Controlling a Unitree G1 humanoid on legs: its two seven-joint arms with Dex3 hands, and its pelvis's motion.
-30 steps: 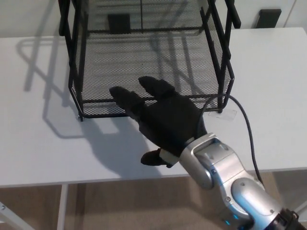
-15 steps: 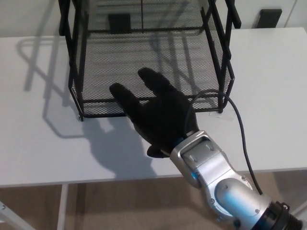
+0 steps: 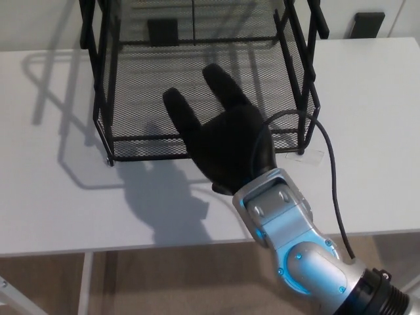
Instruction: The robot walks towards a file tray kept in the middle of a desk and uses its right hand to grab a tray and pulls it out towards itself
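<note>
My right robot hand (image 3: 226, 141), fingers spread, holds nothing over the black wire-mesh file tray's (image 3: 131, 92) front rim beneath it.

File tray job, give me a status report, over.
Right hand open, fingers spread above the tray's front edge, no grip yet. Left hand not in view. Black mesh file tray on white desk, not pulled out. Nothing in the way.

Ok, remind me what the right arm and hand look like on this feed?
The right hand is matte black with thick rounded fingers. Behind it, the forearm is a silver casing with small blue-lit spots, ending in a black ribbed collar. A dark cable loops from the wrist along the arm.
</note>
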